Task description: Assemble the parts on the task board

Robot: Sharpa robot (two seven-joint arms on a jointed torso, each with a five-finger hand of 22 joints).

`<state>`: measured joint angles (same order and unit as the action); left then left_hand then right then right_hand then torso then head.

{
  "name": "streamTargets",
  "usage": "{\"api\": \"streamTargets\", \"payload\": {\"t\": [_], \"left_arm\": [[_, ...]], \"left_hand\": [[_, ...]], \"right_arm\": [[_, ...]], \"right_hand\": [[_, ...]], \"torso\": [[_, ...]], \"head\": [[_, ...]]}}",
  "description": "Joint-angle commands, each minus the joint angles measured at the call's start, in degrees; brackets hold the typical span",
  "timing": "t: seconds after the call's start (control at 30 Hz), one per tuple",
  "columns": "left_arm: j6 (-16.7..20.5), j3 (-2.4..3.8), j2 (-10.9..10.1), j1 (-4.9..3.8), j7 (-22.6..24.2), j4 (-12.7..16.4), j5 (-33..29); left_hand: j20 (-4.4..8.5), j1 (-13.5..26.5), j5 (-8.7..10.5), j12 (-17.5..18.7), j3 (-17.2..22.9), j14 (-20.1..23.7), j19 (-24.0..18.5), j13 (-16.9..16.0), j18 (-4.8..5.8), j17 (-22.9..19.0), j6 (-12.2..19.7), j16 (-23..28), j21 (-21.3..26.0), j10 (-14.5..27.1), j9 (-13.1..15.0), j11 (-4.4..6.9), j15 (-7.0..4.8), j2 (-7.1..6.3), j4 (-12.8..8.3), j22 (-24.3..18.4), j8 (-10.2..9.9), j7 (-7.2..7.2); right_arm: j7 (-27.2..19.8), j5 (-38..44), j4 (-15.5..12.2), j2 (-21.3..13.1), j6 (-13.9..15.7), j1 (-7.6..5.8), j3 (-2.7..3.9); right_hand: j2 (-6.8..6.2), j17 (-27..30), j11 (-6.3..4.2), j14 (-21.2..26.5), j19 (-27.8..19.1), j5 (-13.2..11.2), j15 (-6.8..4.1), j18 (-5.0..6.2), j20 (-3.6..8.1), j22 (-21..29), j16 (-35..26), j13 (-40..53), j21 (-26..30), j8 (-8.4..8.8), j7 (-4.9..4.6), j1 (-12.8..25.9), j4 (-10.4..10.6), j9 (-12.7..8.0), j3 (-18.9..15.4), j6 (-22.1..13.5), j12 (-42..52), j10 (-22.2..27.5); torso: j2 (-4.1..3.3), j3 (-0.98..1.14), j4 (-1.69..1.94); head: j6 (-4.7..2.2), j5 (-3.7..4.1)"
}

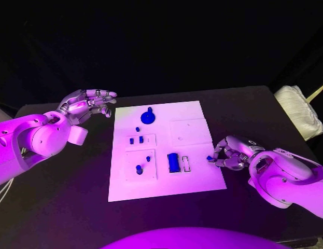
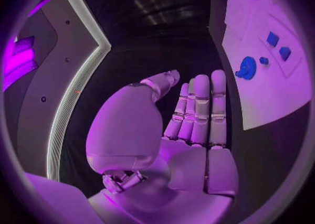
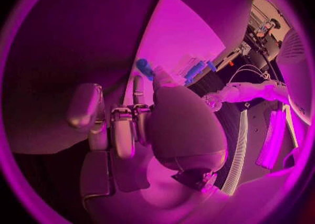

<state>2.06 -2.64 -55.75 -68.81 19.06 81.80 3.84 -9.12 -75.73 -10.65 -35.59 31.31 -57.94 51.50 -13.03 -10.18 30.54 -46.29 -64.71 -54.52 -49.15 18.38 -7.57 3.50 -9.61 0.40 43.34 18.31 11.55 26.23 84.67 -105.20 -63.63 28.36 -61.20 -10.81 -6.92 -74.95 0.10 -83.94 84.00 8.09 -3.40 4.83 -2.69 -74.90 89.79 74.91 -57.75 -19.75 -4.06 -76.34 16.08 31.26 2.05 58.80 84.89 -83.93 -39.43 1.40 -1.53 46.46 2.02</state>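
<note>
Both hands off task board (image 1: 198,179): left hand (image 1: 86,104) fingers together; right hand (image 1: 230,154) pinching small blue part (image 1: 210,157) at edge.

- Magenta light washes over everything I see; the room beyond the far edge of my tabletop (image 1: 71,218) is black.
- The task board (image 1: 195,111) is the brightest surface, glowing pale pink without harsh glare.
- My arms shine where the light strikes them from above, and their undersides fall into shadow.
- Both wrist views are fisheye circles in dark frames, so straight edges bow near the rim.
- In the right wrist view, my right robot hand (image 3: 141,124) is soft and out of focus.
</note>
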Motion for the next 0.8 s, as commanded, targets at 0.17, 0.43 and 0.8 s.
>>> {"api": "streamTargets", "payload": {"t": [0.17,0.43,0.8], "left_arm": [[-1.0,0.04,-0.1,0.0,0.3,0.1,-0.1],[-1.0,0.04,-0.1,0.0,0.2,0.2,-0.1],[-1.0,0.04,-0.1,0.0,0.1,0.1,-0.1]], "left_hand": [[-0.02,0.0,-0.23,-0.3,0.3,0.1,0.6,0.1,-0.4,0.1,0.4,-0.3,0.4,0.2,-0.1,-0.07,0.06,0.43,0.1,-0.1,0.2,0.03],[-0.01,-0.1,-0.25,-0.3,0.4,0.1,0.6,0.1,-0.41,0.1,0.4,-0.3,0.4,0.3,-0.1,-0.07,0.05,0.48,0.0,-0.1,0.3,0.04],[-0.01,-0.1,-0.25,-0.3,0.4,0.1,0.6,0.1,-0.41,0.1,0.4,-0.3,0.4,0.3,-0.1,-0.07,0.05,0.48,0.0,-0.1,0.3,0.04]], "right_arm": [[0.7,4.4,0.6,0.8,-5.8,0.91,-0.3],[1.2,10.5,1.1,1.2,-9.5,1.1,-0.3],[1.2,14.2,1.1,1.9,-9.4,1.12,-0.29]], "right_hand": [[-0.93,-14.8,-0.49,-6.0,1.9,-2.7,-0.59,-0.32,0.54,-9.0,0.1,12.4,0.1,0.12,0.14,-5.2,-0.8,0.0,3.2,0.6,0.1,-3.9],[-2.85,-14.4,-0.16,-5.9,1.7,1.2,-0.36,-0.23,0.47,-8.9,-0.1,12.0,1.1,1.95,-0.33,-10.4,-2.3,-1.3,11.4,1.2,-0.6,-3.5],[-5.7,-14.5,-0.09,-5.9,1.8,7.1,-0.24,-0.27,0.33,-9.0,-0.1,12.1,0.8,2.94,-0.51,-7.5,-3.4,-1.6,20.1,2.1,-0.4,-3.6]], "torso": [[-0.02,0.02,-0.01],[0.05,-0.01,0.01],[0.02,-0.02,0.08]], "head": [[0.28,0.28],[0.29,0.45],[0.2,0.43]]}}
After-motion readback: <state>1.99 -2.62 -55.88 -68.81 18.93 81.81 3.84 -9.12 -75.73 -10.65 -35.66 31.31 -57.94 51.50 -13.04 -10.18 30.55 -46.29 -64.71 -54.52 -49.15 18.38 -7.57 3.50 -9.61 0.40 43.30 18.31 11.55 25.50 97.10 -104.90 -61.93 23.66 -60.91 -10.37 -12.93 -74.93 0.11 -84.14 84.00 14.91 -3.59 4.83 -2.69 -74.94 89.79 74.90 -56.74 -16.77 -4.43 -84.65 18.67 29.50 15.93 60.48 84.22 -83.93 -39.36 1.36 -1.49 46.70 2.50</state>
